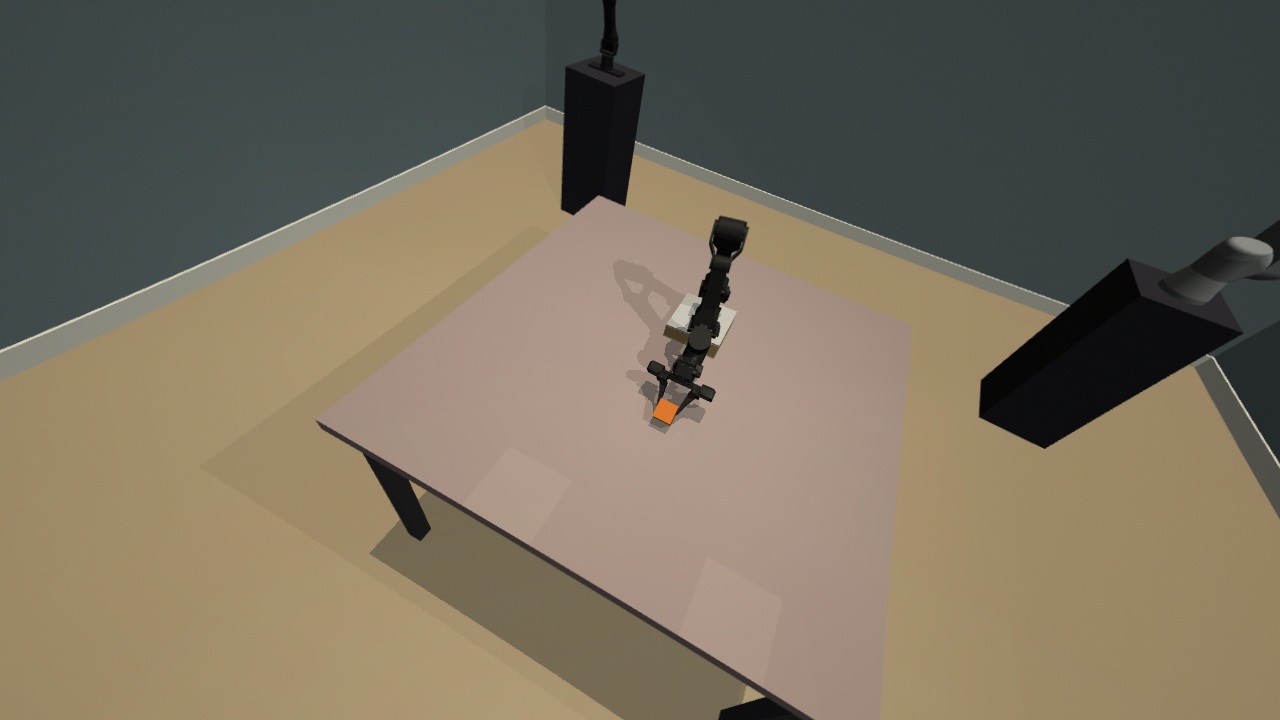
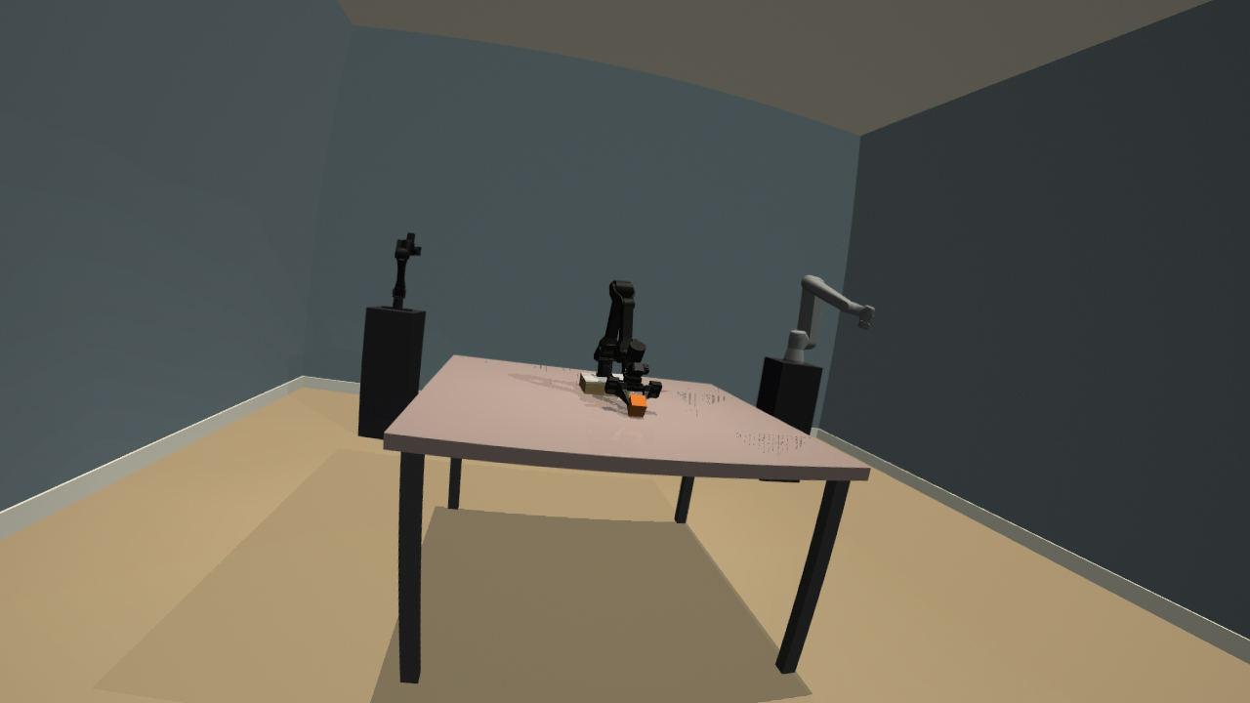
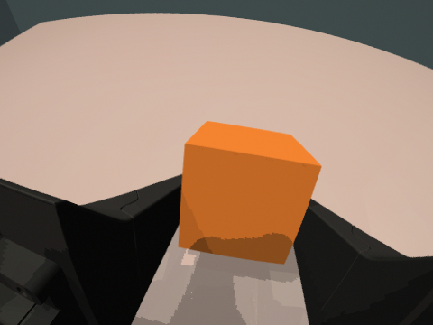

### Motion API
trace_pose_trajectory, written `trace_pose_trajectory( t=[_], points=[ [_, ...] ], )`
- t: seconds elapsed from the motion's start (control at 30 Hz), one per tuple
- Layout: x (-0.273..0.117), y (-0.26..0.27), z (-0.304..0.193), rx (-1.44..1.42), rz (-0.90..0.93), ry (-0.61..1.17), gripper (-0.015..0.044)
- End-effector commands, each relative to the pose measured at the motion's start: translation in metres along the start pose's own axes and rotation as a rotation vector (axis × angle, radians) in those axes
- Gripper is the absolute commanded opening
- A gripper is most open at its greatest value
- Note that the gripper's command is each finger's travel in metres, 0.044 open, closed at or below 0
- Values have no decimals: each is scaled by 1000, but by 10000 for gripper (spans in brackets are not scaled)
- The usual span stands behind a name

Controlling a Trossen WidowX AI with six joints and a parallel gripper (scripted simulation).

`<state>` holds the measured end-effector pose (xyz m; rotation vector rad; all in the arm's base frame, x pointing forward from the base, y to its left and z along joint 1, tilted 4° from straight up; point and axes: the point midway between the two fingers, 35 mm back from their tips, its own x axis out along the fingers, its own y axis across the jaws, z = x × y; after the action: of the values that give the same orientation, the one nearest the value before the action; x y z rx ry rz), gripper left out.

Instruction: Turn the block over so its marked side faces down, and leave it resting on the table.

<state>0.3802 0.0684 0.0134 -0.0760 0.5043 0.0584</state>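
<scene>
The orange block is held between the two black fingers of my gripper. The gripper is shut on it and tilted toward the front of the table. In the wrist view two plain orange faces of the block show, and no mark is visible on them. The other faces are hidden. The block is at or just above the table top; I cannot tell whether it touches.
The arm's pale base block stands behind the gripper. A dark pedestal with a black arm and another dark pedestal with a grey arm stand beyond the table.
</scene>
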Motion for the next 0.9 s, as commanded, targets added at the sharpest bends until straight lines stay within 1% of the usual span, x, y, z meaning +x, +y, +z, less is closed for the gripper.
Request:
trace_pose_trajectory(
  t=[0.0, 0.17, 0.57, 0.87],
  points=[
    [-2, -1, 1, -4, -6, -30, 0],
    [-4, -1, 4, -4, -6, -58, 0],
    [-4, -1, 4, -4, -6, -58, 0],
    [-4, -1, 4, -4, -6, -58, 236]
  ],
)
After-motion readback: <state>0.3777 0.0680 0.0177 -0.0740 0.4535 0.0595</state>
